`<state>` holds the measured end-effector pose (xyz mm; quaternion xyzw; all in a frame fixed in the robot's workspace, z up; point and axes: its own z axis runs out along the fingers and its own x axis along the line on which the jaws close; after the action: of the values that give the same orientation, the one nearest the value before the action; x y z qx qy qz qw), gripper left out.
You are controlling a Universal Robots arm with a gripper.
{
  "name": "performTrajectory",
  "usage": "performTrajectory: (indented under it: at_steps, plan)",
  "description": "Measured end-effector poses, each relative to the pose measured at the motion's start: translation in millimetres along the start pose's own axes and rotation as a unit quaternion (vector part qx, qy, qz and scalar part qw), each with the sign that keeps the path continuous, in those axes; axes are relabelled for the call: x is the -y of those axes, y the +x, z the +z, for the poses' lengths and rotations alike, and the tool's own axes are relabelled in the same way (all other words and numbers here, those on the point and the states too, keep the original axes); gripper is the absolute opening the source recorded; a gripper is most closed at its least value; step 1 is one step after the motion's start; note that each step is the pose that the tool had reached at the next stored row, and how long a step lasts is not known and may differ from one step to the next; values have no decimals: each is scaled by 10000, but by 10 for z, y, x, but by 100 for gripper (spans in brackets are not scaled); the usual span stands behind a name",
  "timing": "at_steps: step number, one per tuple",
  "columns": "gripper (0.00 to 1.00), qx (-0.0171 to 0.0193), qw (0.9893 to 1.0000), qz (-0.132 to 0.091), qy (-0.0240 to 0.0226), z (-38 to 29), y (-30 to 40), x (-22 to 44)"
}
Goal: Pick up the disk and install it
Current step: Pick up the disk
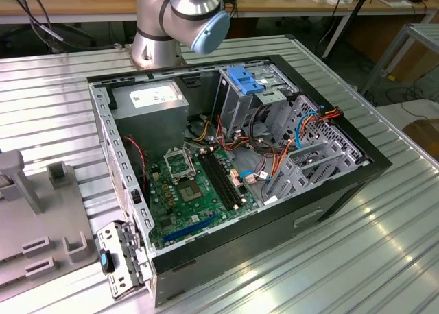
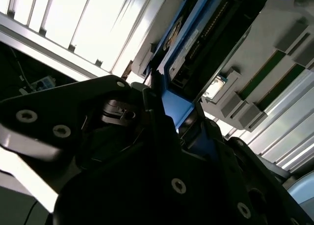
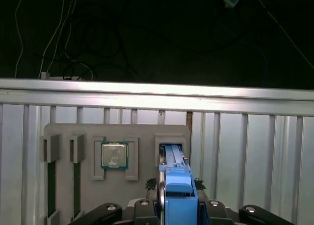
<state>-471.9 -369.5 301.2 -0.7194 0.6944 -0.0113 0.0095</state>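
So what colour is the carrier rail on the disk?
Bright blue; the disk's carrier rail shows best in the first wrist view.

Exterior view: grey-and-blue robot arm [image 1: 180, 16] cropped by the upper edge, grey plastic fixture tray [image 1: 41, 218] cropped at the exterior view's left. In the first wrist view, blue-railed dark-grey disk [image 3: 172, 158] partly hidden by black gripper [image 3: 178, 210], both frame-cut.

Disk [image 3: 176, 185]: one (blue-railed)
Processor chip [image 3: 114, 155]: one
Green boards [image 3: 51, 185]: two (slotted in the tray)
Grey tray [image 3: 88, 132]: one
Computer case [image 1: 226, 247]: one, open
Robot arm [image 1: 182, 16]: one
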Motion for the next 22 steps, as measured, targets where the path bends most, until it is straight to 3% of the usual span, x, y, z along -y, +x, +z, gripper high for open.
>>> performTrajectory:
  at_steps: [5,13,22]
  plan:
    - [38,-16,9997,247,-5,3,4,6]
    - [38,-20,9994,348,-6,3,3,9]
    - [38,-20,9995,318,-7,9,4,9]
